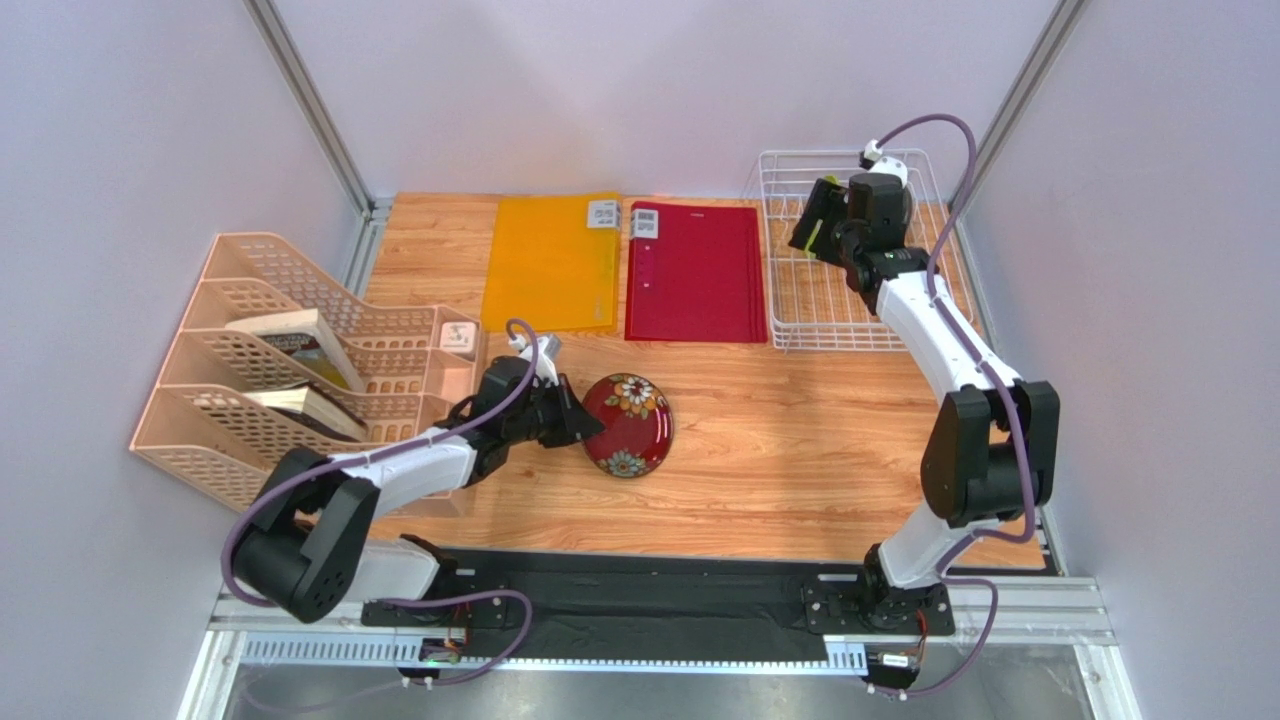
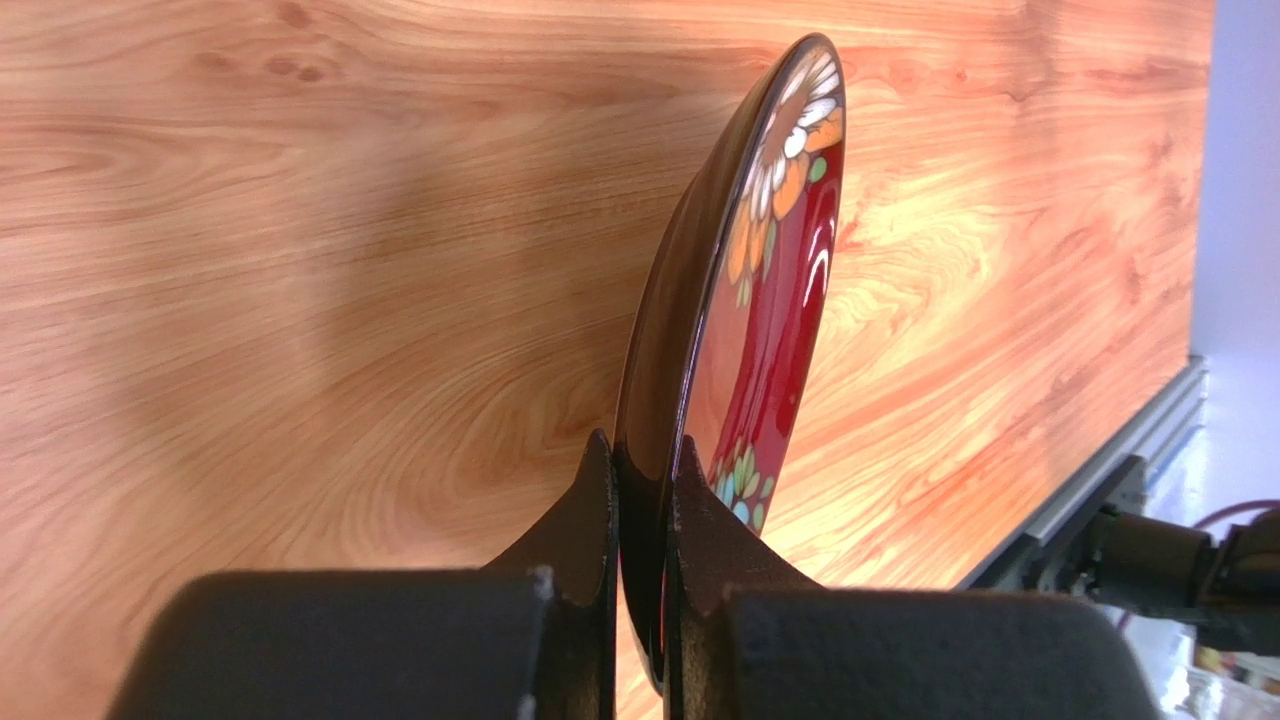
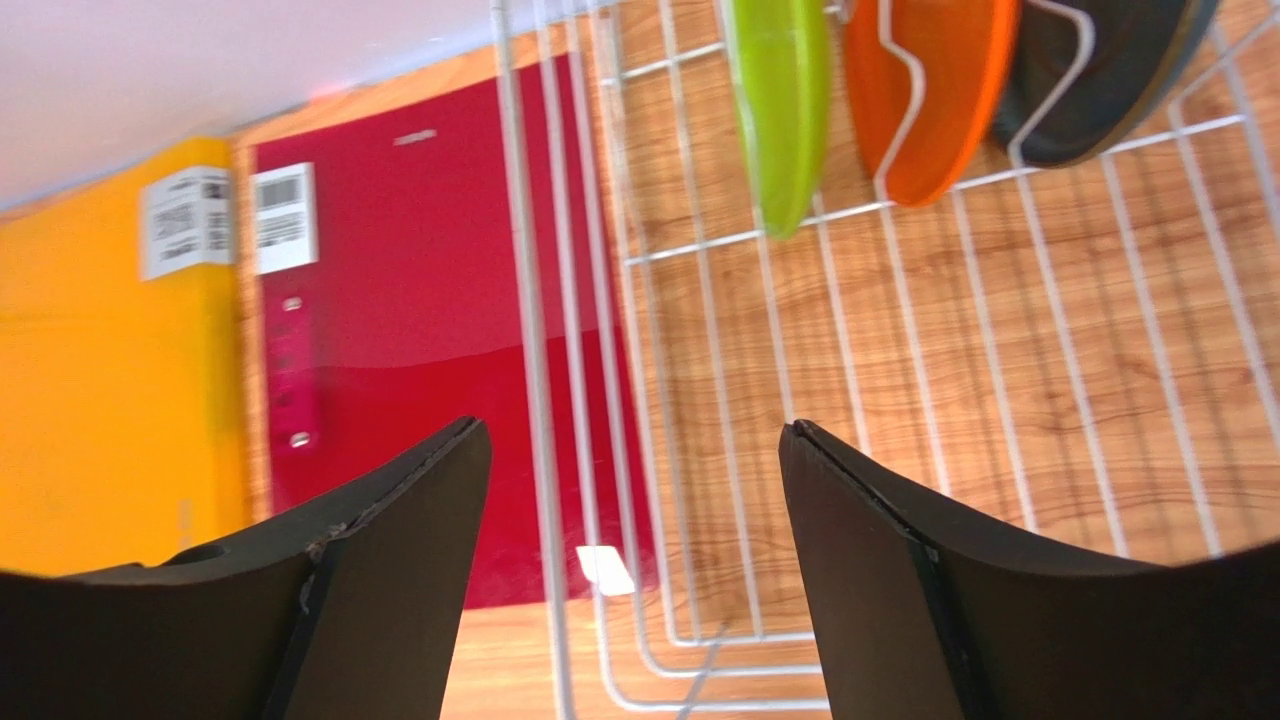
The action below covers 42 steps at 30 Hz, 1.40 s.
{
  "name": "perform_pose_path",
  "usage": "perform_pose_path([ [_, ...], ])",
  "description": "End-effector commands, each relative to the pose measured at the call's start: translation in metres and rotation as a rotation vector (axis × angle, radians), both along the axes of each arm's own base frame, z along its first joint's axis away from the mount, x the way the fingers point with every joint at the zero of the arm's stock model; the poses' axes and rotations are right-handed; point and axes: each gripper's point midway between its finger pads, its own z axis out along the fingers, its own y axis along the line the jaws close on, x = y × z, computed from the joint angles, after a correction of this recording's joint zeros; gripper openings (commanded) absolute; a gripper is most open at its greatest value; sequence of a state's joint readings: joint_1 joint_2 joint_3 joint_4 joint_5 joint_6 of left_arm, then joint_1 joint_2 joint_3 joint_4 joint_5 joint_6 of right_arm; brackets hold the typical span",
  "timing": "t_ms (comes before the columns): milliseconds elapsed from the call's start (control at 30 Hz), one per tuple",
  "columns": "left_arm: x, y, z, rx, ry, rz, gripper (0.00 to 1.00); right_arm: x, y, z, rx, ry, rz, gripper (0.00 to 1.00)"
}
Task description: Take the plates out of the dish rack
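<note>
Counter: wood-grain top (image 1: 781,450) between pale grey walls; both arms are bolted at the near edge.
Dish rack: white wire basket (image 1: 842,315) at the far right corner.
Plates in rack: lime green plate (image 3: 781,105), orange plate (image 3: 924,90) and dark grey-teal plate (image 3: 1097,75) stand on edge side by side in the slots.
Red plate: floral (image 1: 628,425) (image 2: 766,300), out of the rack, tilted over the counter's middle; contact with the counter cannot be told.
Left gripper: (image 1: 568,413) (image 2: 643,465) clamped on the red plate's rim, one finger on each face.
Right gripper: (image 1: 819,225) (image 3: 634,450) spread wide and empty, above the rack's left wall, apart from the plates.
Other: orange folder (image 1: 553,263) and red folder (image 1: 696,270) lie flat along the far edge; beige file organiser (image 1: 286,368) at the left edge.
</note>
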<state>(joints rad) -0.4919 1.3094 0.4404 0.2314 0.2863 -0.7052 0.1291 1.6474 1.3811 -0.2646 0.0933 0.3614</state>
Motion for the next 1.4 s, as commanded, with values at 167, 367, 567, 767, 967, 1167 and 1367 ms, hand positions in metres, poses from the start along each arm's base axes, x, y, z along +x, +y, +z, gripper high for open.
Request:
perform_pose_path([
  [167, -0.008, -0.001, -0.048, 0.090, 0.081, -0.001, 0.21, 0.031, -0.031, 0.002, -0.160, 0.004, -0.087, 0.75],
  [367, -0.011, 0.003, -0.068, 0.138, 0.111, 0.005, 0.52, 0.041, -0.038, -0.014, -0.182, 0.030, -0.109, 0.75],
  [567, -0.012, 0.010, -0.075, 0.172, 0.107, 0.033, 0.71, 0.045, -0.049, -0.021, -0.232, 0.023, -0.139, 0.77],
  [767, -0.012, 0.013, -0.073, 0.194, 0.080, 0.033, 1.00, 0.068, -0.056, -0.024, -0.255, 0.033, -0.149, 0.75],
  [967, -0.011, 0.022, -0.067, 0.244, 0.042, 0.048, 1.00, 0.102, -0.057, -0.020, -0.264, 0.022, -0.145, 0.66],
  [1167, -0.009, 0.031, -0.050, 0.292, -0.022, 0.085, 1.00, 0.134, -0.069, -0.038, -0.319, 0.055, -0.170, 0.62],
  [1367, 0.010, 0.038, -0.014, 0.330, -0.172, 0.118, 1.00, 0.150, -0.079, -0.058, -0.392, 0.076, -0.185, 0.57],
])
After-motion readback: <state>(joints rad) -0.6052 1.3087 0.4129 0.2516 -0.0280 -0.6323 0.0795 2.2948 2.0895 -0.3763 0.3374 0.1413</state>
